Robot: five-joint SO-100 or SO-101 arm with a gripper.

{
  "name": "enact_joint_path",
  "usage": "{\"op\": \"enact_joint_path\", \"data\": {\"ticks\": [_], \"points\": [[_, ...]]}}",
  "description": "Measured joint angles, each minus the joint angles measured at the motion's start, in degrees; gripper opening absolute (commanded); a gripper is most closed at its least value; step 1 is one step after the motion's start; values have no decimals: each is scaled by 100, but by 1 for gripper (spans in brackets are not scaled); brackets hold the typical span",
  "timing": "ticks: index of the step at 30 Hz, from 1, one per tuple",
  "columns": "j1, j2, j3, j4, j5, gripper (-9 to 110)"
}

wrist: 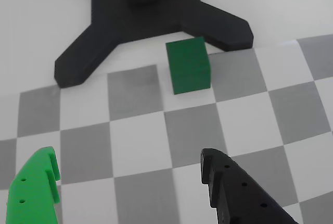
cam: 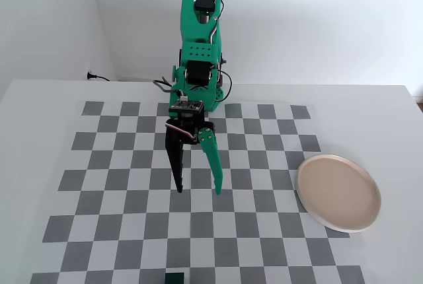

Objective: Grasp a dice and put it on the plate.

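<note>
The dice [wrist: 188,65] sits untouched on the checkerboard [wrist: 140,130], beyond the open, empty pincer [wrist: 127,164].

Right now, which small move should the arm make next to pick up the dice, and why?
Probably reach forward toward the dice, keeping the claw open. In the wrist view the cube sits ahead of both fingertips, near the black stand foot, not yet between them, so closing now would catch nothing.

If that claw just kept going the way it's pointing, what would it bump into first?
Probably the dice: in the wrist view it sits ahead of the open claw with only bare checkerboard between them. Beyond it lies a black stand foot. Depth is uncertain.
</note>
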Motion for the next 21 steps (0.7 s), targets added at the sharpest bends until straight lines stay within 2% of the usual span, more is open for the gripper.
{"op": "enact_joint_path", "data": {"ticks": [21], "points": [[141, -3498, -2918, -264, -606, 22]]}}
